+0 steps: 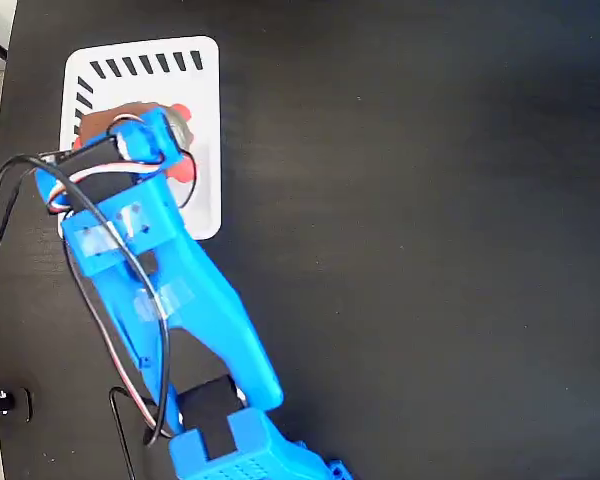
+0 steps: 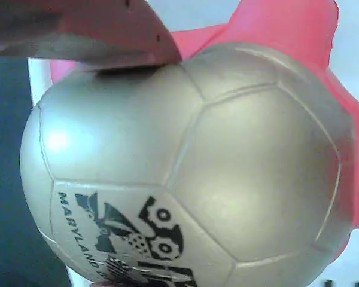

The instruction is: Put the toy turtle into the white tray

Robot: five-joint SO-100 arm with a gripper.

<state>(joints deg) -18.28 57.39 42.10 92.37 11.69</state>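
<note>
The toy turtle [image 1: 179, 127] sits over the white tray [image 1: 206, 205] at the table's top left in the fixed view. Only its grey shell and two red bits show past the blue arm. My gripper [image 1: 156, 128] is down on top of it and appears shut on it. The wrist view is filled by the turtle's grey-gold shell [image 2: 185, 167], which bears a dark printed mark, with red limbs behind. One reddish finger [image 2: 102, 36] presses on the shell's top left; the other finger is hidden. Pale tray surface [image 2: 354, 54] shows behind the turtle.
The blue arm [image 1: 195, 300] runs from its base at the bottom edge up to the tray, trailing black and coloured cables on its left. The black table [image 1: 430, 250] spreads to the right. The table's left edge lies close beside the tray.
</note>
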